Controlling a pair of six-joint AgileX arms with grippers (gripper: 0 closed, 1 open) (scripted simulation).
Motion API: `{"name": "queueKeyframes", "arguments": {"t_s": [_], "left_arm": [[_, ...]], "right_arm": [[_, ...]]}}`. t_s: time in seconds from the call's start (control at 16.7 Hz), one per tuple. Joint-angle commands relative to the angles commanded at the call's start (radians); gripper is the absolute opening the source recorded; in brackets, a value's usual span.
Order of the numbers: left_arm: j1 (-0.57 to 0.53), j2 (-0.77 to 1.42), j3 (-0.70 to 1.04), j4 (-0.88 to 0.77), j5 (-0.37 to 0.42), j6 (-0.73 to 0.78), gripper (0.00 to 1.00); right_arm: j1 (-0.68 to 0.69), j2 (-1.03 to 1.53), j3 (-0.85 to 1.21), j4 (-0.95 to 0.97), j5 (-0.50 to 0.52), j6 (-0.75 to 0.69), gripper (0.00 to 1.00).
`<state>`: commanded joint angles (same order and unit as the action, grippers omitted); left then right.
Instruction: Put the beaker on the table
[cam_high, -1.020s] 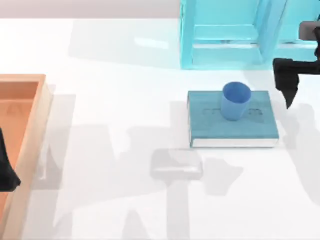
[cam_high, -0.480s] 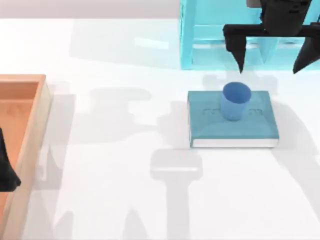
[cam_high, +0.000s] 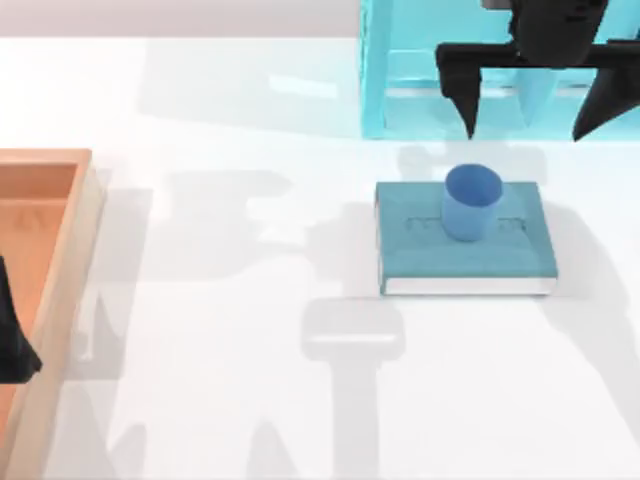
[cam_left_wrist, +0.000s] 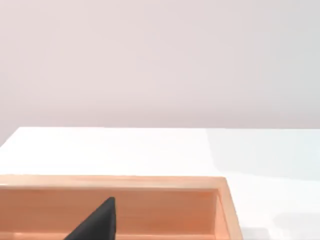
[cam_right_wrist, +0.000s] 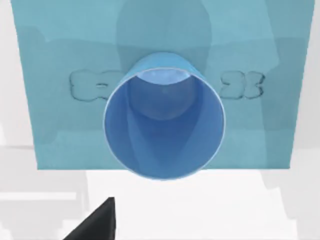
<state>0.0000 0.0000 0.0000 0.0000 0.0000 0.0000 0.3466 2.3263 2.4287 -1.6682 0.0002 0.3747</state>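
Note:
The beaker, a small blue cup, stands upright on the back part of a flat teal book lying on the white table at centre right. My right gripper hovers open behind the book, above the shelf front, its two dark fingers spread wide and clear of the cup. The right wrist view looks straight down into the beaker on the book, with one dark fingertip at the edge. My left gripper is parked at the far left over the tray.
An orange wooden tray occupies the left edge, and its wall appears in the left wrist view. A light-blue shelf unit stands at the back right, directly behind the book. Open white table lies in front of and left of the book.
My right gripper swung from the table's right edge to behind the book over the shelf, then edged slightly further back. The beaker, book and left arm stayed still.

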Motion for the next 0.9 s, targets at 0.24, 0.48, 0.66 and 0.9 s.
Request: {"name": "queueKeyframes", "arguments": {"t_s": [0.24,0.48,0.66,0.9], "left_arm": [[0.000,0.000,0.000,0.000,0.000,0.000,1.00],[0.000,0.000,0.000,0.000,0.000,0.000,1.00],[0.000,0.000,0.000,0.000,0.000,0.000,1.00],[0.000,0.000,0.000,0.000,0.000,0.000,1.00]], "right_arm": [[0.003,-0.010,-0.073,0.068,-0.001,-0.002,1.00],[0.006,-0.039,-0.288,0.245,-0.001,-0.001,1.00],[0.008,-0.056,-0.442,0.379,-0.001,0.002,1.00],[0.010,-0.062,-0.510,0.445,-0.001,0.003,1.00]]}}
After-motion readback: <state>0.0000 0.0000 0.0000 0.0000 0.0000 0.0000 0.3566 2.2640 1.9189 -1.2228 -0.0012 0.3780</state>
